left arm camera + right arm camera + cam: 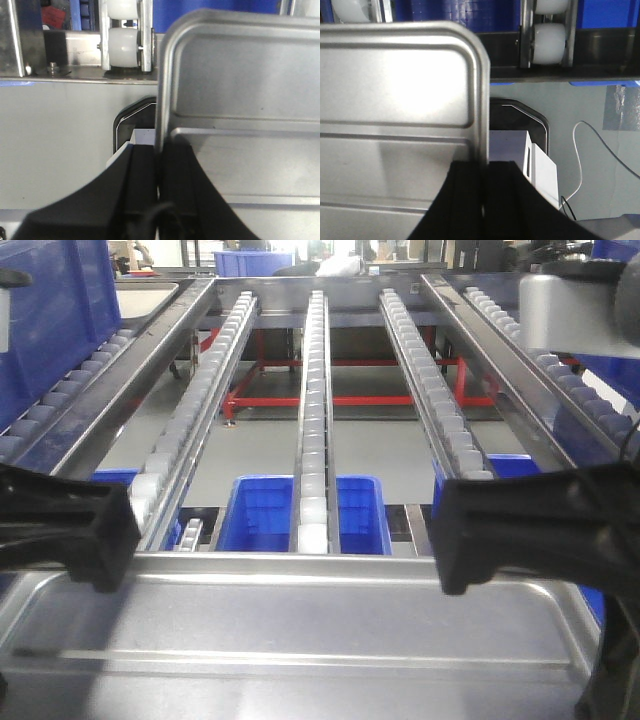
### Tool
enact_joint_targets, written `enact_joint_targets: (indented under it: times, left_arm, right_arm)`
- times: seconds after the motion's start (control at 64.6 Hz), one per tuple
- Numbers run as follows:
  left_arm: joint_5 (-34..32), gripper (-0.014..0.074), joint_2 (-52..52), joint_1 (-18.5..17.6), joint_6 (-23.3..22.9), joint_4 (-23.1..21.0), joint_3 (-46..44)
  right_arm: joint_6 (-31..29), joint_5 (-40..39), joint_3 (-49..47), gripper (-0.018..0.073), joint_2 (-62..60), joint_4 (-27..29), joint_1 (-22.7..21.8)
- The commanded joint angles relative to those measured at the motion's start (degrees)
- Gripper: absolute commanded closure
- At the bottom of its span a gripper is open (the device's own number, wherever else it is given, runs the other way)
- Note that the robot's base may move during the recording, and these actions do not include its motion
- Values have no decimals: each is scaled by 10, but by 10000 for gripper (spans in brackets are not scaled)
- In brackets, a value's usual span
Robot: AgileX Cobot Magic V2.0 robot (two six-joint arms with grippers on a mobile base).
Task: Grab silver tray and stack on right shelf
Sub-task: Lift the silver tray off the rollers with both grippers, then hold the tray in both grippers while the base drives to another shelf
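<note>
Left gripper [159, 167] and right gripper [485, 182] each pinch a side rim of the shiny rectangular ridged metal tray [300, 630], held between them. Just ahead lies the steel-railed flow rack of white plastic rollers [314, 390]; placement and release apparently remain.

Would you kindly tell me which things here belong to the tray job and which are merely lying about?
Job: silver tray, clamped at its side rims by left gripper and right gripper; roller shelf ahead.
Lying about: blue bin beneath the rollers; red frame beyond; white cable.
</note>
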Motion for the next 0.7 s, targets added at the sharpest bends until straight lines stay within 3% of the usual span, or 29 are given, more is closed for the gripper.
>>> enact_joint_targets:
  times: [0.0,0.681]
  left_arm:
    - [6,689,-15,-5,-6,14,-13]
    - [6,689,-15,-5,-6,14,-13]
  right_arm:
    - [0,-4,-13,501,-15,-18,0]
    - [0,-4,-13,501,-15,-18,0]
